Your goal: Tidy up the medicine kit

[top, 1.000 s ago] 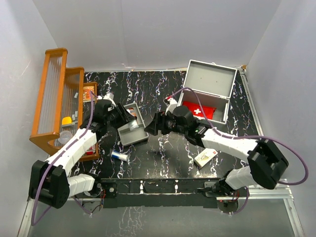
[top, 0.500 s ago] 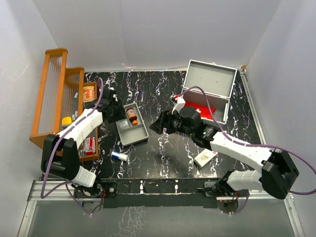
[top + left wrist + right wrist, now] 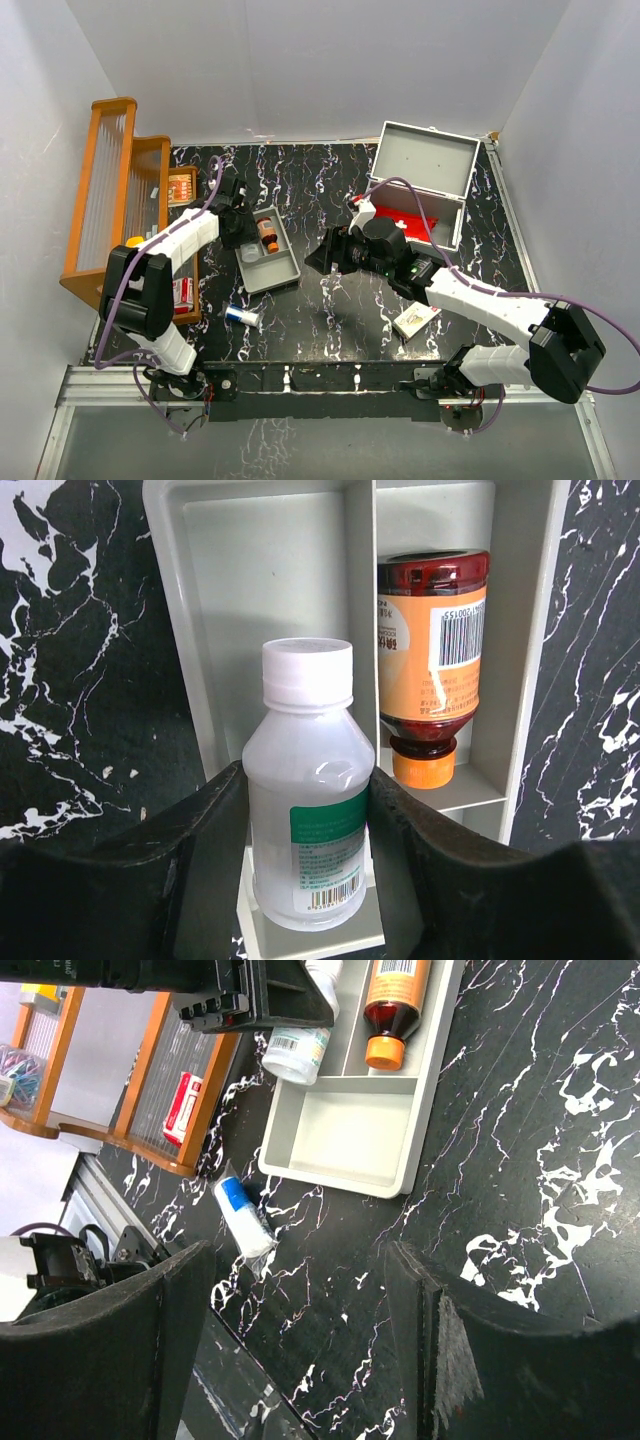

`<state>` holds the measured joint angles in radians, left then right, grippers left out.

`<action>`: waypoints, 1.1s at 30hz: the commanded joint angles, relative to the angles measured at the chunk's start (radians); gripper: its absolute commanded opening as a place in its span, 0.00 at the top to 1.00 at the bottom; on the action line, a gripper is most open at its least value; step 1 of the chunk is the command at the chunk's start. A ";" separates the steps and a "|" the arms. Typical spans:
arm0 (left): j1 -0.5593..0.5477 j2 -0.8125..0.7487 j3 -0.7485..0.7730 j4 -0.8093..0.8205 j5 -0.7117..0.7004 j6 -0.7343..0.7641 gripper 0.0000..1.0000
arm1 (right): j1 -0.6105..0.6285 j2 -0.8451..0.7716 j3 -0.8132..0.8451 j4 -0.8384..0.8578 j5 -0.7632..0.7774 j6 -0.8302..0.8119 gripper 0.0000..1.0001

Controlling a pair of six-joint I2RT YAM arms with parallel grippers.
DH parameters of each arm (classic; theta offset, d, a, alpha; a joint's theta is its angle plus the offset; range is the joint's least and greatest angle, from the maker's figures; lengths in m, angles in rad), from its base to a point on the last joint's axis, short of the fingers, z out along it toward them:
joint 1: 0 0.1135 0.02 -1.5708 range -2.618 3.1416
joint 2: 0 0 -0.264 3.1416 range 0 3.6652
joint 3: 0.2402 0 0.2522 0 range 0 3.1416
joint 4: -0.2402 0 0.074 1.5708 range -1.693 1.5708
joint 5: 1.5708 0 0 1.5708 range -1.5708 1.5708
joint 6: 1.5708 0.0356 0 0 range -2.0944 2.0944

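Medicine kit (image 3: 422, 170) lies open, well right of left gripper (image 3: 244, 231), which clamps a white bottle (image 3: 305, 780); right gripper (image 3: 316, 256), nearer, gapes empty. Kit's interior is partly hidden.

The left gripper (image 3: 309, 785) clasps a white-capped plastic bottle (image 3: 305, 745) with a green label at lower centre, a grey divided tray (image 3: 265, 570) behind it. In the tray's right-hand compartment an amber bottle (image 3: 432, 650) lies with its orange cap toward the bottom edge. Black marbled table (image 3: 80, 680) flanks both sides.
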<state>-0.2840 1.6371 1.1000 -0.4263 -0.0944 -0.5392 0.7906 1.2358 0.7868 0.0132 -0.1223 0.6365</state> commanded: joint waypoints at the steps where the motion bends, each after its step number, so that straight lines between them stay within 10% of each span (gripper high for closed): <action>1: 0.003 0.005 0.052 0.012 -0.044 -0.008 0.64 | -0.002 -0.013 -0.013 0.036 0.018 0.012 0.34; 33: 0.003 0.074 0.075 0.035 -0.096 0.009 0.52 | -0.004 0.016 -0.019 0.030 0.016 0.034 0.34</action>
<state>-0.2840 1.7241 1.1519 -0.3904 -0.1535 -0.5426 0.7898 1.2472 0.7563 0.0032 -0.1184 0.6575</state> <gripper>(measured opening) 0.457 0.663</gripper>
